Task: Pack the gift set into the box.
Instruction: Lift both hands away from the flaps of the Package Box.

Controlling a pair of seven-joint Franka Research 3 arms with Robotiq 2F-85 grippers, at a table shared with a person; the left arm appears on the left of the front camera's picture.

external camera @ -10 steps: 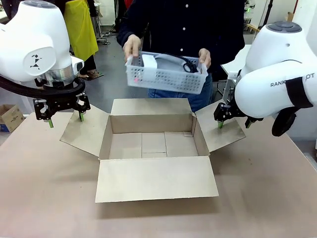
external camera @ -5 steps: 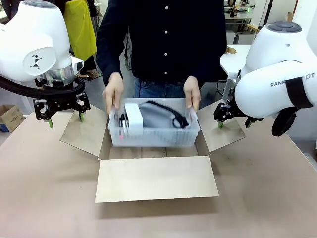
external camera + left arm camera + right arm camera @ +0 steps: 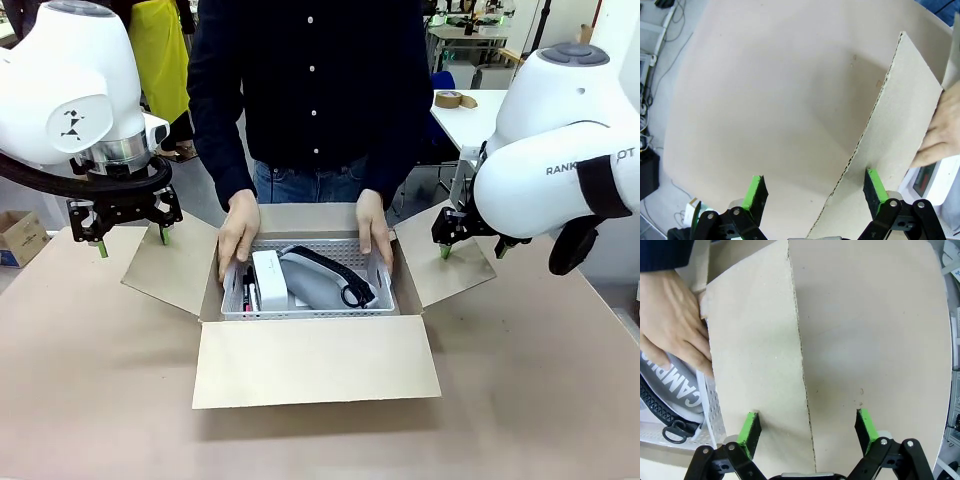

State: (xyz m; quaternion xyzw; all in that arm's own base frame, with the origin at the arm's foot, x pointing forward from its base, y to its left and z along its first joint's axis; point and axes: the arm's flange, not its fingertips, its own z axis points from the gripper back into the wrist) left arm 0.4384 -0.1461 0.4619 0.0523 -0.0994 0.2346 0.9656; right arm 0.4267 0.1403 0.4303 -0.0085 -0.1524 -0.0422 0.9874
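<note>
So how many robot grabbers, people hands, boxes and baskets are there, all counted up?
Grippers: 2, the left gripper and the right gripper, both open
Person's hands: 2, one on each end of the basket
Brown boxes: 2, the open one on the table and another on the floor at the far left
White basket: 1, sitting inside the open box
Total: 7

The gift set [image 3: 671, 386] reads "CAMPU", partly hidden; the right arm [image 3: 552, 185] shows "RANK" and "OT".

We see the gift set [image 3: 316, 282], a grey rounded pouch lying in a white perforated basket [image 3: 310, 309], down inside the open brown box [image 3: 315, 360], its four flaps splayed outward.
</note>
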